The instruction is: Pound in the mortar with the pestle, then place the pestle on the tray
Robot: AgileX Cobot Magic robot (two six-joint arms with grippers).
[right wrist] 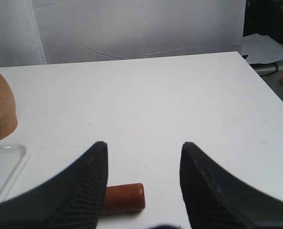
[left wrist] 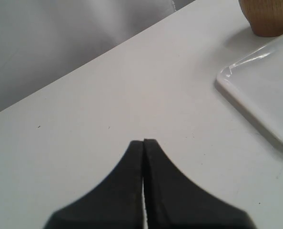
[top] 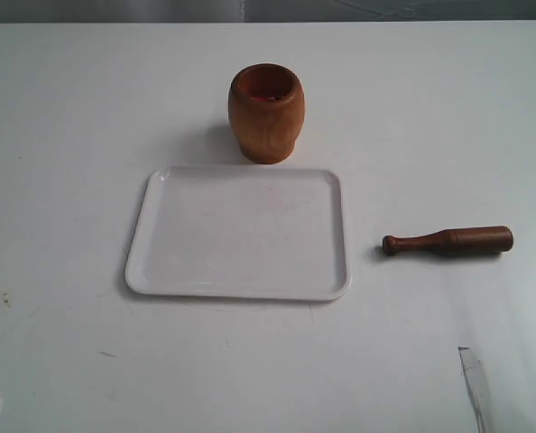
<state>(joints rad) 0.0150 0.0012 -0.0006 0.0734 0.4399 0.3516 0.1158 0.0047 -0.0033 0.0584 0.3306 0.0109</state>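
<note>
pick-up is not yet done: the pestle [top: 448, 241] lies untouched, right of the tray [top: 241, 230]; the mortar [top: 266, 112] stands behind the tray. the right gripper [right wrist: 144, 145], part open and empty, hangs near the pestle's thick end; the left gripper [left wrist: 144, 141] is closed on nothing. next, i think: descend, grasp the pestle.

- Left gripper [left wrist: 144, 142]: jaws pressed flat together, just a hairline seam between the two black fingers [left wrist: 172, 195].
- It hangs over the table [left wrist: 84, 119], tips aimed at a table edge that runs slantwise ahead of it; which edge, I can't tell.
- Right gripper [right wrist: 144, 144]: jaws part open, a clear gap between the tips.
- Its black fingers [right wrist: 79, 191] show ribbed inner faces, each rising to a blunt point.
- It is poised above the table's right side, pointing toward the far edge, with the far right corner ahead.
</note>
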